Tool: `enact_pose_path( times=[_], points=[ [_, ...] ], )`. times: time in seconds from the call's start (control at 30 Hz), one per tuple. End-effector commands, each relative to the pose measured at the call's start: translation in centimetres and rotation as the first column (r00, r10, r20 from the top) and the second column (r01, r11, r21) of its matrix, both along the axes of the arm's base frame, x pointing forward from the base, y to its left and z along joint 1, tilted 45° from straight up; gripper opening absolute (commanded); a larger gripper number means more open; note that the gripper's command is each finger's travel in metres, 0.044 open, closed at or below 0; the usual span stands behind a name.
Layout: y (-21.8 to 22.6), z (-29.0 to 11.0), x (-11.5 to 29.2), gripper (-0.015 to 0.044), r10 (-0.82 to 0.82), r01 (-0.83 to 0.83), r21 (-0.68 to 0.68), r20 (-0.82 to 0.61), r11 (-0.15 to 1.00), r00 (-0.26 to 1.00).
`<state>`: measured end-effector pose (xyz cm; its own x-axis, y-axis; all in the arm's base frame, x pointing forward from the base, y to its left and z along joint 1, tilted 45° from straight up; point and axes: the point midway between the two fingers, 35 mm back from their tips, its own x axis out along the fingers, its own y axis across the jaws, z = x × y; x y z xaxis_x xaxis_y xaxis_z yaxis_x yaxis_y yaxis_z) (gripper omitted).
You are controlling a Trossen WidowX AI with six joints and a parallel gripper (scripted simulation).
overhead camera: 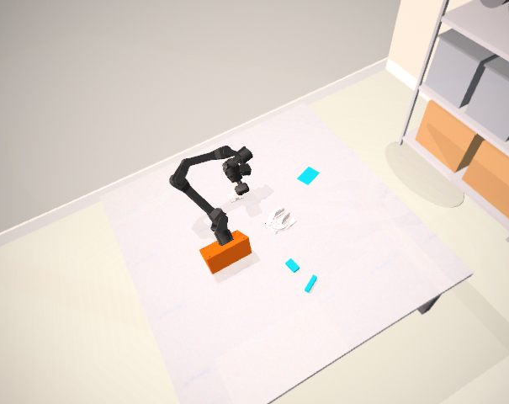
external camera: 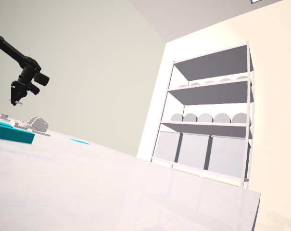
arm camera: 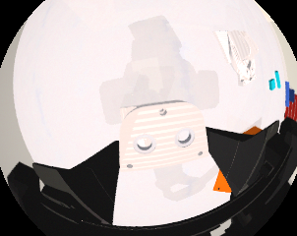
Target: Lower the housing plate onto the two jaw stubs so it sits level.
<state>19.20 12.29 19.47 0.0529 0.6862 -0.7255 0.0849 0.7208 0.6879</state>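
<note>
The pale housing plate (arm camera: 163,125) (external camera: 19,103) has two large round holes and small ones near its edge. My gripper (arm camera: 160,138) (external camera: 14,102) (overhead camera: 242,189) is shut on it, one finger at each side, and holds it above the table. The two curved jaws stand on the white base assembly (overhead camera: 280,220) (external camera: 38,124) (arm camera: 239,54), off to the side of the gripper and lower than the plate. The pins and jaw stubs are too small to make out.
A small white block (external camera: 4,115) stands on the table below the gripper. A cyan square (overhead camera: 308,175) (external camera: 79,141) lies beyond the assembly; two cyan blocks (overhead camera: 292,265) (overhead camera: 310,283) lie on its other side. The arm's orange base (overhead camera: 225,252) (arm camera: 222,183) stands nearby.
</note>
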Motion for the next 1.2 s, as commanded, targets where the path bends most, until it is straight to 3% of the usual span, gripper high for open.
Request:
enact_pose_path(
  times=[0.0, 1.17],
  points=[
    [-0.7, -0.8, 0.8, 0.0351, 0.008, -0.008, -0.013, 0.007, 1.0, 1.0],
    [-8.3, -7.9, 5.4, 0.0351, 0.107, -0.102, -0.063, 0.081, 0.993, 0.991]
  ],
)
